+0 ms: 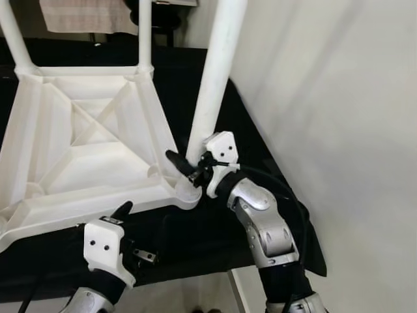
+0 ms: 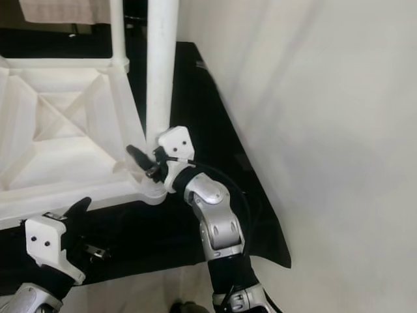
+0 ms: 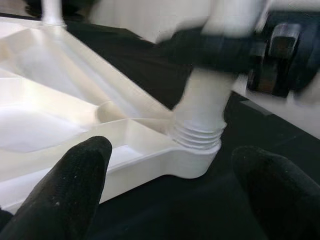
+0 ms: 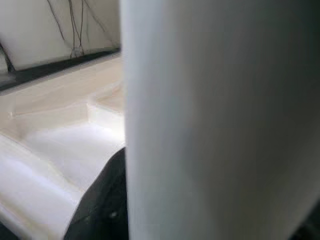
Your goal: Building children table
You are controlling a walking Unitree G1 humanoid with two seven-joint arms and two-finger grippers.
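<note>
A white plastic table top lies upside down on a black cloth. Its near right leg stands up from the corner socket, and threads show at its base. My right gripper is open beside this leg just above the socket. In the right wrist view the leg is very close, with one black finger beside it. My left gripper hovers at the top's front edge, left of that corner, with its fingers spread open on nothing.
Two more white legs rise from the far corners. A white wall runs close along the right side. The black cloth's front edge lies near my arms. A towel hangs at the back.
</note>
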